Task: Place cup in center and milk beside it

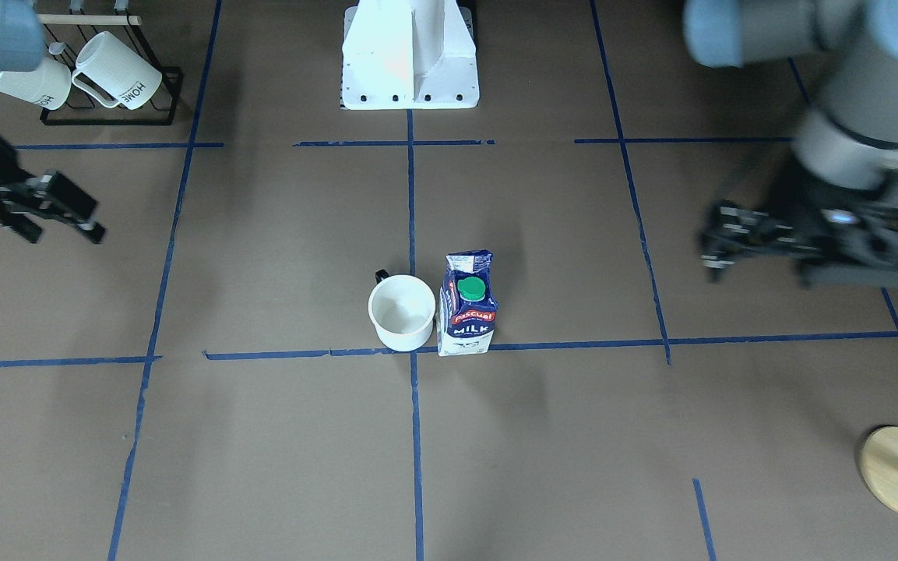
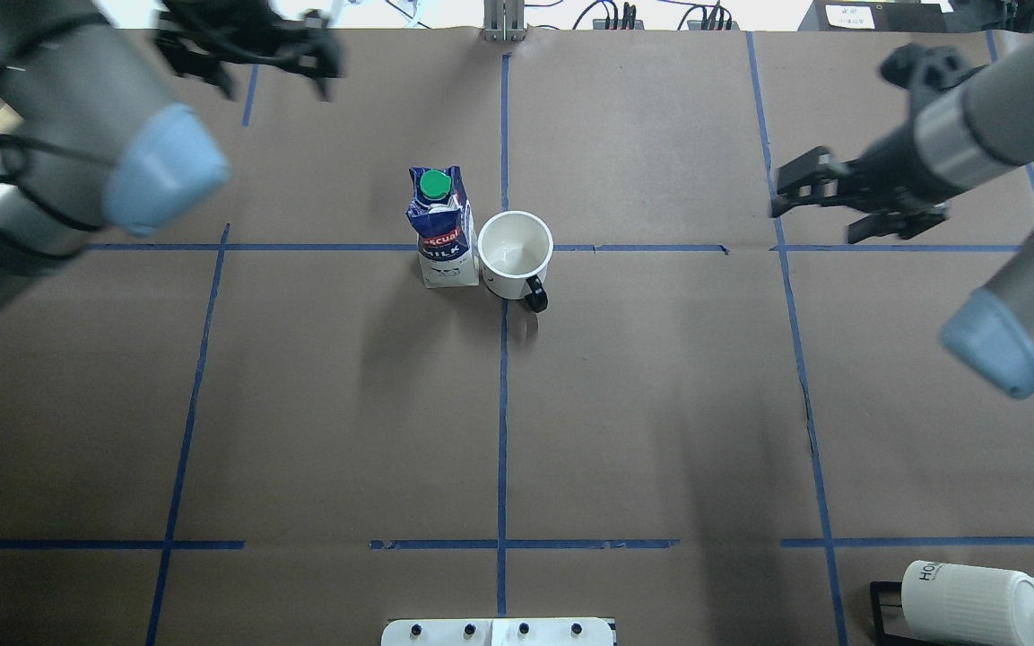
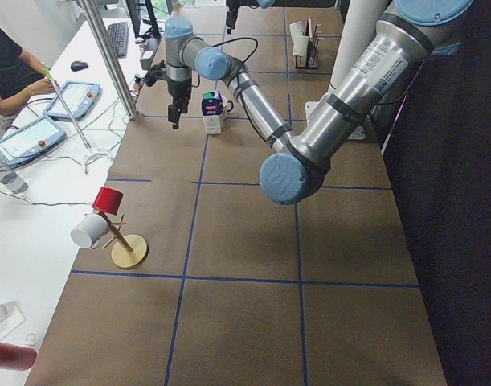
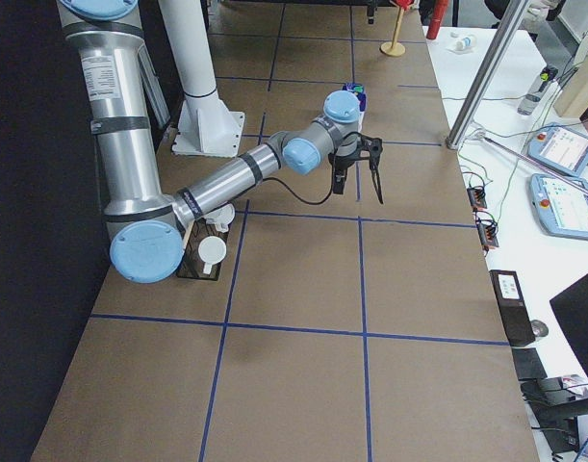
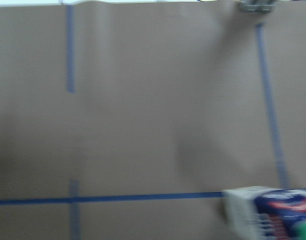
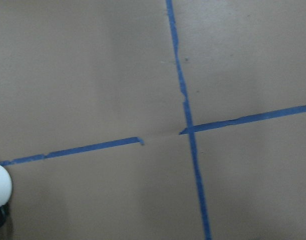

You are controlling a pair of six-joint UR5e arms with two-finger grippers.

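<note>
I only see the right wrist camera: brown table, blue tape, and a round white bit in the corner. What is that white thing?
Observer: That is the cup, standing upright where the middle blue tape lines cross.
Kid: Where is the milk?
Observer: The milk stands upright right next to the cup, on the robot's left of it.
Kid: Is my hand holding anything?
Observer: No. The right gripper hangs off to the side of the cup, its fingers open and empty.
</note>
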